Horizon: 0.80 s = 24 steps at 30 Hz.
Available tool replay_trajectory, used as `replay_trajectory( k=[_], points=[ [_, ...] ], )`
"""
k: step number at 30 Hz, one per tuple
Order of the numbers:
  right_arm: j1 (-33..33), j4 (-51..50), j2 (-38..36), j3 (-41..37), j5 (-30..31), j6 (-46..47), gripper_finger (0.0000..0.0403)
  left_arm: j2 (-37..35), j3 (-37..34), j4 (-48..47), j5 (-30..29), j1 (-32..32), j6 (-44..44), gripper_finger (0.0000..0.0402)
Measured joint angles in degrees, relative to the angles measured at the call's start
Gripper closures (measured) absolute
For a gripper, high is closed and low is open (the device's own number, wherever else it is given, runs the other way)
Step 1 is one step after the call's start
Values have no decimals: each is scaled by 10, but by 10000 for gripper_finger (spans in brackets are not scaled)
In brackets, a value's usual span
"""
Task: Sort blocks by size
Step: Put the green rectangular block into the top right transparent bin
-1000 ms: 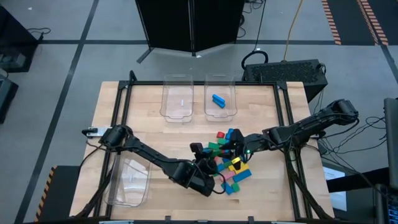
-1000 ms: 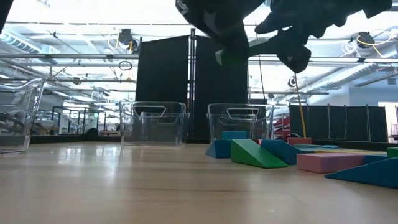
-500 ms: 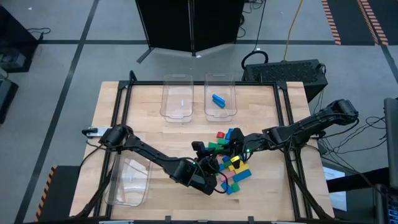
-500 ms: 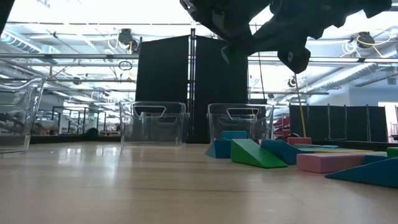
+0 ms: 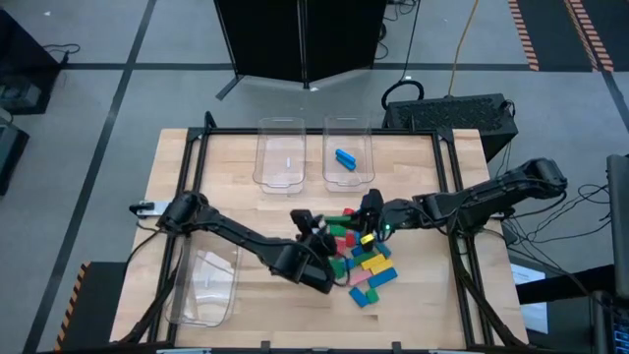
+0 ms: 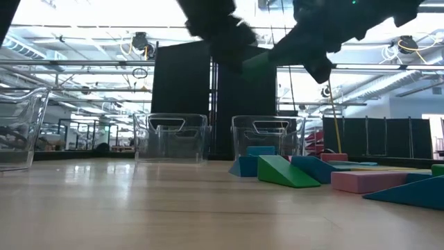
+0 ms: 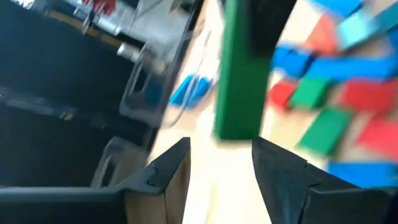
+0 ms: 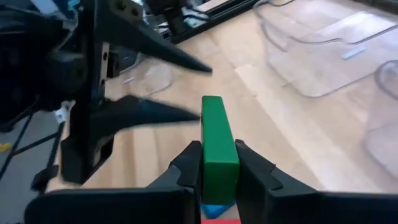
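Green long block [image 8: 218, 143] is clamped roughly level between the right gripper [image 8: 217, 163] fingers, lifted above the heap of blocks [image 5: 366, 265]. Just ahead, the left gripper [image 7: 217, 163] faces it with fingers parted, apparently clear of it. Farther beyond, a blue block [image 5: 345, 157] lies in a clear bin [image 5: 350, 180].

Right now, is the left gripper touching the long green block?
Apart. In the left wrist view the left gripper stands open, its fingers short of the green block, which the right gripper clamps.
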Motion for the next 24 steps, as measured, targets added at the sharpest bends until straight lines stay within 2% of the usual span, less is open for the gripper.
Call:
replay_trajectory(
  k=[6, 10, 12, 18, 24],
  points=[
    [-45, -4, 0, 0, -1, -18, 353, -8, 0, -166, -12, 6, -104, 229],
    [-84, -10, 0, 0, -1, -30, 353, -29, -6, -196, -8, 7, -102, 228],
    [-105, -18, 0, 0, -2, -34, 353, -50, -20, -190, 13, 12, -83, 228],
    [-155, -29, 0, 0, -18, -43, 353, -146, -107, -105, 84, 40, -3, 228],
    [-203, -40, 0, 5, -34, -62, 353, -268, -238, 99, 189, 78, 115, 228]
  ],
)
